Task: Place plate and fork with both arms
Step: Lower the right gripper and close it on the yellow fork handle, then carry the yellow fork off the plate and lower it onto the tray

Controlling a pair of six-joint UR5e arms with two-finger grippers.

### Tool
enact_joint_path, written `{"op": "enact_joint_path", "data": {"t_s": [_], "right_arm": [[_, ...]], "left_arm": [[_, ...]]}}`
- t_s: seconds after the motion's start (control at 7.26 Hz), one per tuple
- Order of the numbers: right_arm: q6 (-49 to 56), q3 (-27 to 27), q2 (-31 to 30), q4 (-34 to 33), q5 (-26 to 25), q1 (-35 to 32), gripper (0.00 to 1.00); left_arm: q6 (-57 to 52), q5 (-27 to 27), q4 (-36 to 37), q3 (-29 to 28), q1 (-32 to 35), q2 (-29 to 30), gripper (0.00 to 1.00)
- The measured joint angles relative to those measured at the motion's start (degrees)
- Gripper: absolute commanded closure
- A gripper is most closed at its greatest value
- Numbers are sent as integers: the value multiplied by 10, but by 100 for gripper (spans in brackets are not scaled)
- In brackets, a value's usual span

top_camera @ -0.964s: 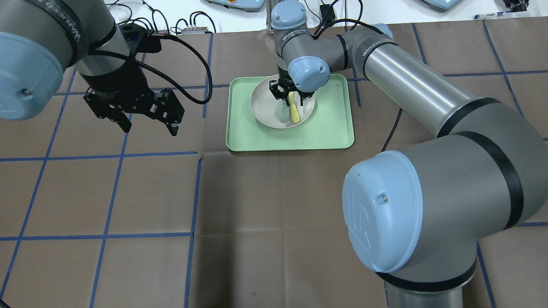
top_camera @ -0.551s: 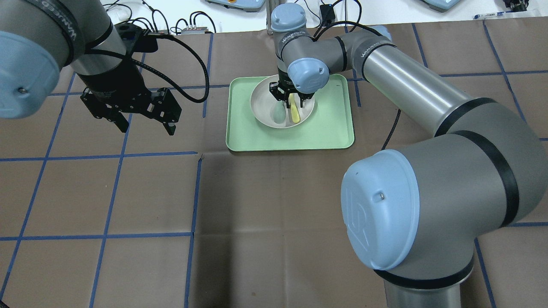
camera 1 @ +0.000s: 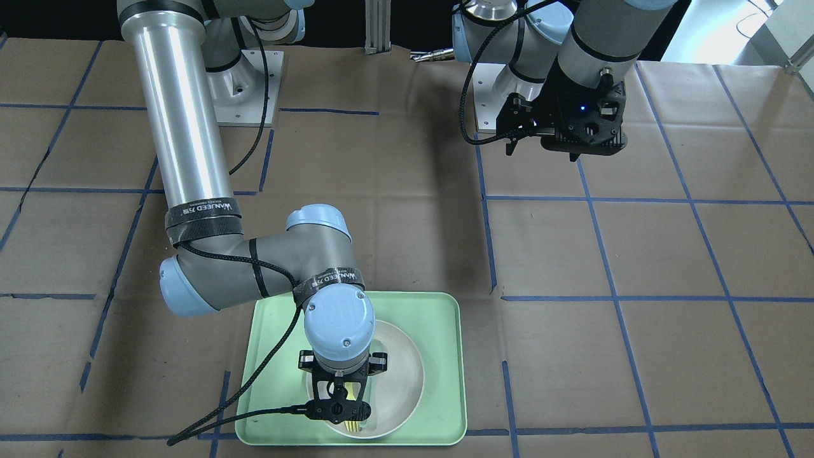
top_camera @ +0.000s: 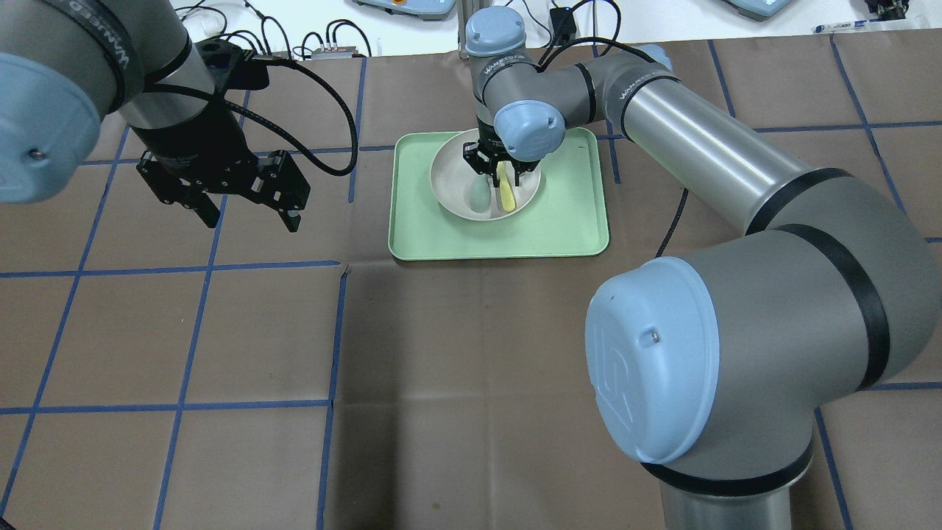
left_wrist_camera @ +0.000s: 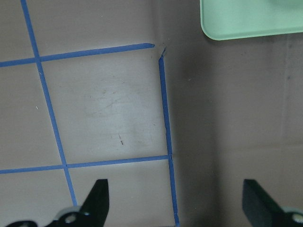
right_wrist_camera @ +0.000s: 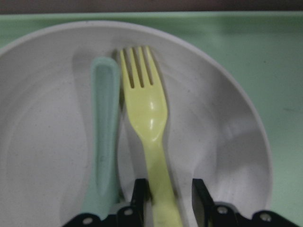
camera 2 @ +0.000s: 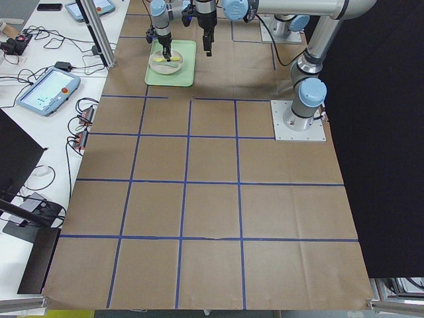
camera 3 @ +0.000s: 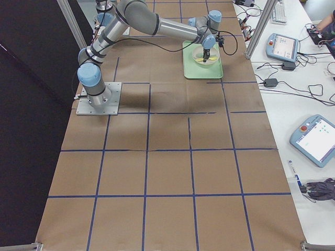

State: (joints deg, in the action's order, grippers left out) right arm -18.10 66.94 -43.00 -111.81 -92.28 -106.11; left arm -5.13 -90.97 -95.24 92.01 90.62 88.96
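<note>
The off-white plate [top_camera: 452, 184] sits on the light-green tray [top_camera: 567, 221] at the far middle of the table. The pale-yellow fork [top_camera: 506, 195] lies flat in the plate, beside a grey-green spoon [top_camera: 480, 197]. My right gripper [top_camera: 502, 173] is low in the plate. In the right wrist view its jaws [right_wrist_camera: 169, 198] straddle the fork's [right_wrist_camera: 149, 113] handle, slightly open, with a gap on one side. My left gripper [top_camera: 250, 221] hovers wide open and empty over bare table, left of the tray; it also shows in the left wrist view [left_wrist_camera: 177, 203].
The table is covered in brown paper with a blue tape grid. A tray corner [left_wrist_camera: 246, 19] shows at the top right of the left wrist view. Cables and control boxes [top_camera: 331, 44] lie beyond the far edge.
My left arm has hardly moved, with its gripper still open. My right gripper has stayed low over the fork in the plate.
</note>
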Motion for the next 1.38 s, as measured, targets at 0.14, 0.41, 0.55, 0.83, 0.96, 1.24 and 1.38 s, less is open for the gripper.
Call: {"op": "enact_joint_path", "data": {"t_s": [0.14,0.41,0.55,0.83,0.96,1.24,1.38], "right_arm": [[0,-1,0,1,0,0,86],[-2,-3,0,3,1,0,96],[-7,-4,-1,4,1,0,96],[-15,-7,-2,5,2,-1,96],[-19,-9,-6,6,3,-1,96],[-22,-9,-34,31,7,-2,96],[-21,-6,-54,51,8,1,96]], "left_arm": [[0,0,0,0,0,0,0],[0,1,0,0,0,0,0],[0,1,0,0,0,0,0],[0,1,0,1,0,0,0],[0,1,0,1,0,0,0],[-1,1,0,2,0,0,0],[-1,1,0,2,0,0,0]]}}
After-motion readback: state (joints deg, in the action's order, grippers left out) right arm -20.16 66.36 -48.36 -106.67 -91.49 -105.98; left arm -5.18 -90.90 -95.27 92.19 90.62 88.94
